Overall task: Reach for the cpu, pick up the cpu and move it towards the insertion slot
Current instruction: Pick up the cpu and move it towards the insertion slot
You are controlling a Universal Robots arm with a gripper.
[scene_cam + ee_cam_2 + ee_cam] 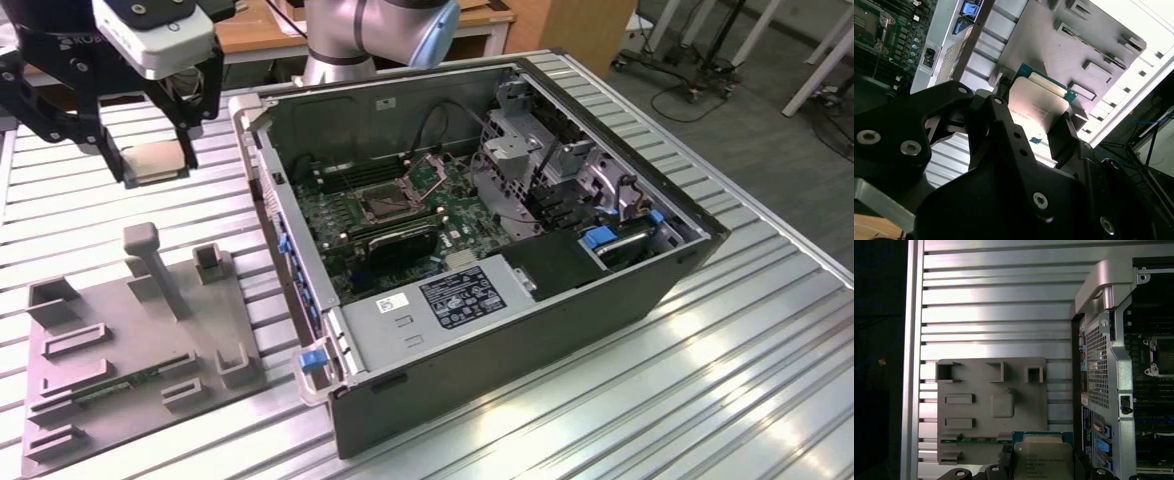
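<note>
An open computer case lies on its side on a ribbed metal table, its green motherboard exposed. The insertion slot, a dark square socket in a silvery frame, sits near the board's middle, inside the case. Beside the case, toward the exterior view's left, rests a grey plastic tray with a green circuit stick lying in one recess. Above the table, beyond the tray and outside the case, the arm's black gripper hangs with its fingers closed on the cpu, whose pale metal plate and greenish rim appear in both wrist views.
</note>
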